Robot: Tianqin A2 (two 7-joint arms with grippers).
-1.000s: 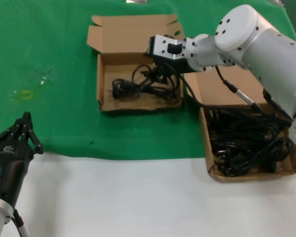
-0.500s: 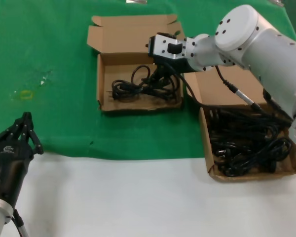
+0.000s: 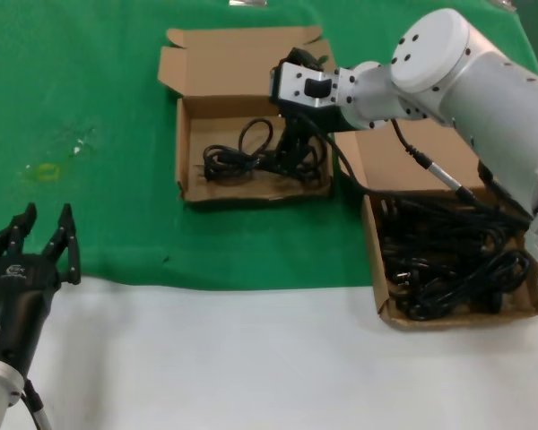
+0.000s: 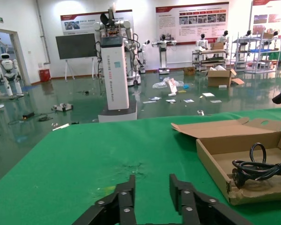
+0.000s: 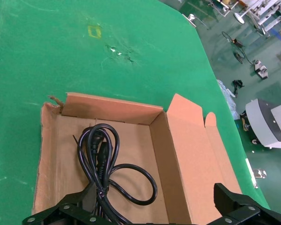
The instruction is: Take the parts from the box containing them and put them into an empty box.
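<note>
Head view. Right gripper: directly over the target box, at its side nearest the source box. We cannot read the jaws here, since the wrist covers them. One cord lies coiled on the target box floor. The remaining cords are heaped in the source box, which sits beside the target box and nearer the robot. Left gripper: parked well away from the target box, at the edge of the green cloth, with its jaws spread.

Left wrist view. Left gripper: a clear gap shows between the jaws and nothing is held. The target box is off to one side. Its cord rests inside and rises a little above the nicked front wall.

Right wrist view. Right gripper: jaws wide and empty, with the cord lying loose below them on the floor of the target box. We judge that this cord is delivered and that the step in hand is the return for the next one.

Handling notes. We would lift straight up out of the target box with the jaws wide, so that no loop snags a finger. We would clear its wall and open lid before swinging towards the source box. There we would pinch one bundle at its middle, because the tangled coils may drag others out with them.
</note>
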